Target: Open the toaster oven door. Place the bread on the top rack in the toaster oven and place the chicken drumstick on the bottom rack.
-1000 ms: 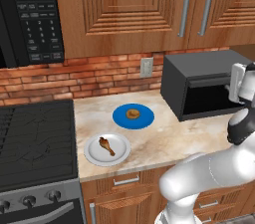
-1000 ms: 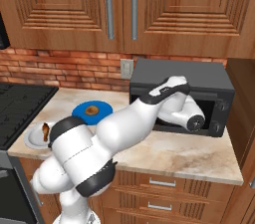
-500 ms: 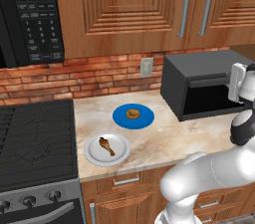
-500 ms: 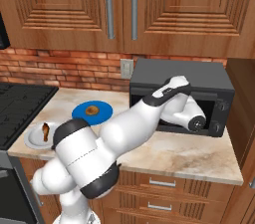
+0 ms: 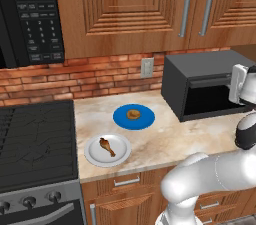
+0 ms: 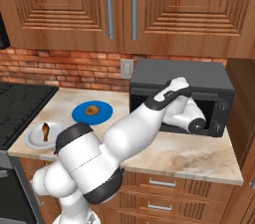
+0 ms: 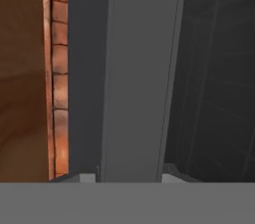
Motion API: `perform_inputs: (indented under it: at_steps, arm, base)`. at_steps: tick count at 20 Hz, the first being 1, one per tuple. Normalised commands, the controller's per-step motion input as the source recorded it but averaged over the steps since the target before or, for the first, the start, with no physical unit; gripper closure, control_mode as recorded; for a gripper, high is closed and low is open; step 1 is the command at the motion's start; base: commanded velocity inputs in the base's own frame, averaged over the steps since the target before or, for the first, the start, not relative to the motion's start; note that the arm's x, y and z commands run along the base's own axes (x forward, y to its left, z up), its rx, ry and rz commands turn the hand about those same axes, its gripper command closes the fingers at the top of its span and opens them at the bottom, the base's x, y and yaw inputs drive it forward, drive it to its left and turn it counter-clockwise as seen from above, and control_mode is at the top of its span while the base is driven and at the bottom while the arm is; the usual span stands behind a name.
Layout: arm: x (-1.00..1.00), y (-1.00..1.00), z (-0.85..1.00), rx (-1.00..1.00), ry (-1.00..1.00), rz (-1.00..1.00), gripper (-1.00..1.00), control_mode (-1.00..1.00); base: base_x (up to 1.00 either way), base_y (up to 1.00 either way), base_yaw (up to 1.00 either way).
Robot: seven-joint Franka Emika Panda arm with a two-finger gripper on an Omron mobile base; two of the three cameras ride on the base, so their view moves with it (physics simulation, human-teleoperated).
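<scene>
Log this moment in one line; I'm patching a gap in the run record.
claw: straddles grey handle, grip unconfirmed | toaster oven door: shut | bread: on blue plate | chicken drumstick: on white plate

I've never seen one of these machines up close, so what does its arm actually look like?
The arm is built of smooth, glossy white rounded segments, thick like a padded limb, linked by dark grey to black joint bands. A dark round cap marks the wrist end near the toaster oven. No loose cables show. The gripper shows just two small pale grey tips.
</scene>
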Motion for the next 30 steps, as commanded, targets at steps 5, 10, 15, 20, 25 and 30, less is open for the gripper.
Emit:
perform_inputs:
  at_steps: [5, 10, 15, 20, 25, 30]
  arm:
    - [0.23, 0.1, -0.11, 0.0, 0.02, -0.02, 1.0, -1.0]
    - [0.21, 0.13, -0.24, 0.0, 0.18, -0.01, 1.0, -1.0]
    - [0.18, 0.2, -0.4, 0.0, 0.28, 0.0, 1.0, -1.0]
    - [0.21, 0.32, -0.54, 0.0, 0.34, 0.0, 1.0, -1.0]
    - [0.26, 0.43, -0.69, 0.05, 0.22, 0.0, 1.0, -1.0]
    - [0.24, 0.46, -0.88, 0.14, 0.07, 0.0, 1.0, -1.0]
  base:
    - [0.0, 0.0, 0.0]
    - [0.0, 0.0, 0.0]
    - [0.0, 0.0, 0.0]
    - [0.0, 0.0, 0.0]
    - [0.0, 0.0, 0.0]
    - [0.0, 0.0, 0.0]
